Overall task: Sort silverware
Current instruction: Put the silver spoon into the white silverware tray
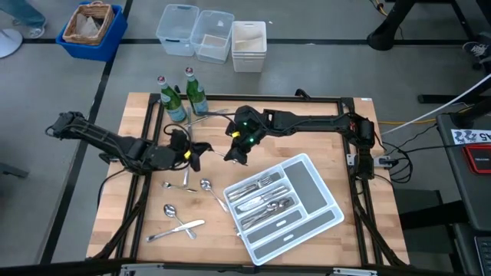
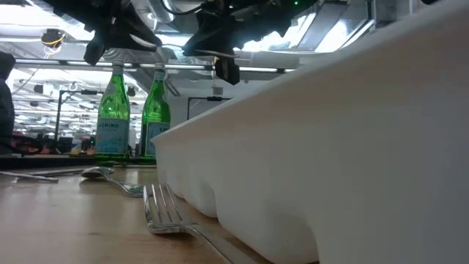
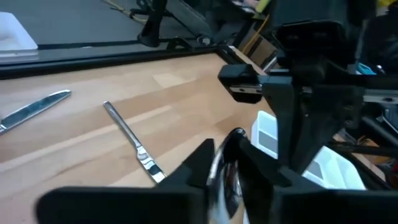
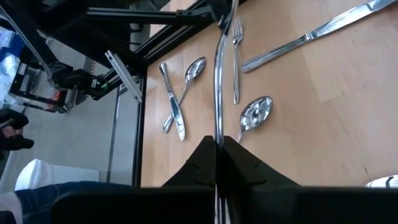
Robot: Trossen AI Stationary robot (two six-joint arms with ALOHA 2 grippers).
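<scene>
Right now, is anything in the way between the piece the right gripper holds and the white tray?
Nothing visible is. The right gripper is shut on a slim piece of silverware, up off the table, just beyond the tray corner. The left gripper is on the other side, away from the tray.

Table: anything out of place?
Two green glass bottles stand at the table's far edge, unrelated to sorting. Loose spoons and a knife still lie scattered left of the white divided tray.
</scene>
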